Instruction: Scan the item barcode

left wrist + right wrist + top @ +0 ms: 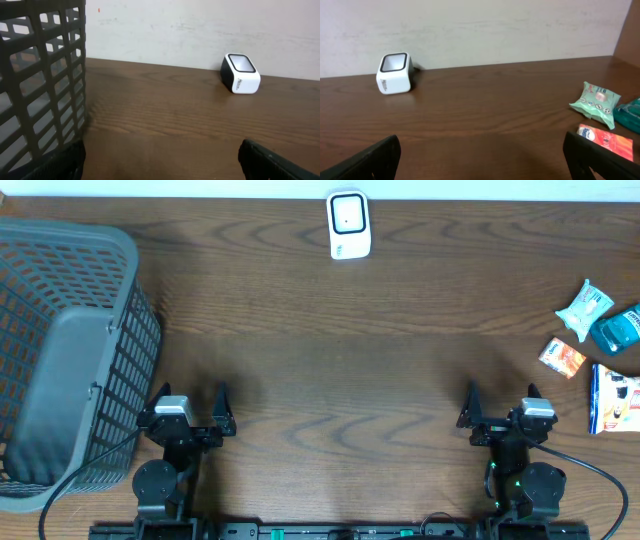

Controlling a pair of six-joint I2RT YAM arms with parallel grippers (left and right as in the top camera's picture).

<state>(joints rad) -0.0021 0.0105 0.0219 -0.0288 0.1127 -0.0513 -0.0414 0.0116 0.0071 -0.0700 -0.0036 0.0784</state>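
L gripper (191, 396) jaws spread wide, empty, beside grey basket (143, 350). R gripper (501, 396) same: wide apart, empty. White scanner (348, 224) at far edge of table (350, 360), centre. Items (four packs) at right edge: green packet (584, 309), teal pack (615, 329), orange packet (562, 357), blue-white bag (612, 400).

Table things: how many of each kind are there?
Basket: 1
Scanner: 1
Packets: 4 (pale green packet, teal packet, orange packet, blue-white packet)
Total: 6
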